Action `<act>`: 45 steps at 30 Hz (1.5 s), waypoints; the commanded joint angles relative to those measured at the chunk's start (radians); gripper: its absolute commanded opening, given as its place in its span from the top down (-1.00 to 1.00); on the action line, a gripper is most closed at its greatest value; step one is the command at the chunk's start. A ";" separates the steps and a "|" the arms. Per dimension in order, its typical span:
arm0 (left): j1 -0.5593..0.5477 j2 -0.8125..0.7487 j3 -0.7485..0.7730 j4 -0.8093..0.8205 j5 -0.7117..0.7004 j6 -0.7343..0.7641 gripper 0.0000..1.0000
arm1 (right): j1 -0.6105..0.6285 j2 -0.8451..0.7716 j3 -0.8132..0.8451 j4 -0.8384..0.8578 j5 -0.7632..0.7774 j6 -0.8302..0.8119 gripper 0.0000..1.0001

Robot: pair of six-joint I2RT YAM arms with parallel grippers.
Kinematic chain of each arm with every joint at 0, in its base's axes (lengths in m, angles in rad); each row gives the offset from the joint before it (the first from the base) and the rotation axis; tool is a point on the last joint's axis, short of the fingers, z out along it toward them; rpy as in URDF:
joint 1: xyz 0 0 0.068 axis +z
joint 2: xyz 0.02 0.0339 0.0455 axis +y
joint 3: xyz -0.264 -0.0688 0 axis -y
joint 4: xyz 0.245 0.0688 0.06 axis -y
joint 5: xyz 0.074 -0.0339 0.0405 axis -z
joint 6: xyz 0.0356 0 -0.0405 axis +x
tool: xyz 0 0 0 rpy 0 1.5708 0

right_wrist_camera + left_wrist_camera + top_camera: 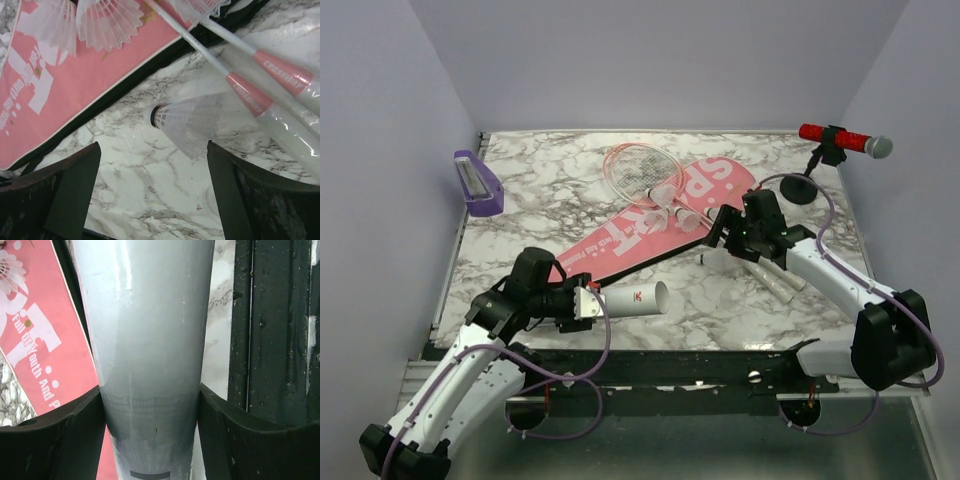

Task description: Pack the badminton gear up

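Where the fingers (60, 440) of the left gripper (592, 303) press in from both sides: white cylindrical tube (150, 340), clamped between them, its free end pointing away from the wrist. Just outside the finger on that view's left lies the pink bag (65, 365) with white lettering, flat on the marble table (720, 300).

Right gripper (154, 150): fingers (65, 195) spread wide, holding nothing. Between them, touching neither, lies one white shuttlecock (187, 122) on its side on the marble. Past the fingertips, four more shuttlecocks (107, 20) rest on the bag. Beyond the finger on that view's right are two racket handles (285, 132), pale-wrapped with pink collars, their shafts crossing the bag's dark edge. Farther out, the pink racket head (638, 168) lies partly over the bag's far end.

Well beyond the right fingers stands a red microphone (845, 140) on a black stand. Well beyond the left fingers sits a purple metronome (478, 183).
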State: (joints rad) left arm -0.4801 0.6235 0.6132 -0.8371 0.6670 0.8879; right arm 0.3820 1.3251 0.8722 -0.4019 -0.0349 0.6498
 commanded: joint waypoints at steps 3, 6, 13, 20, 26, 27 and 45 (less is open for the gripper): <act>-0.003 0.058 0.020 0.061 -0.079 -0.058 -0.20 | -0.008 -0.035 -0.127 0.132 -0.143 0.007 -0.84; -0.003 0.085 0.048 0.056 -0.112 -0.089 -0.20 | -0.011 -0.055 -0.170 0.161 -0.152 0.007 -0.82; -0.005 0.111 0.149 -0.016 -0.142 -0.176 -0.20 | -0.015 -0.044 -0.208 0.236 -0.191 0.005 -0.59; -0.005 0.021 0.132 -0.068 -0.132 -0.147 -0.20 | -0.020 -0.001 -0.210 0.288 -0.204 0.004 -0.31; -0.005 -0.016 0.106 -0.089 -0.104 -0.133 -0.20 | -0.020 0.022 -0.199 0.294 -0.194 0.008 -0.19; -0.005 -0.018 0.100 -0.085 -0.101 -0.132 -0.19 | -0.020 0.023 -0.200 0.299 -0.195 0.013 -0.16; -0.006 -0.048 -0.004 -0.028 -0.061 -0.020 -0.11 | -0.020 -0.079 -0.314 0.451 -0.212 0.070 0.78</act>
State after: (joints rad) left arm -0.4801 0.5999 0.6495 -0.8974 0.5804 0.7898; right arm 0.3664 1.3228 0.5678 0.0029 -0.2272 0.7166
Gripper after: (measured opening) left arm 0.709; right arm 0.149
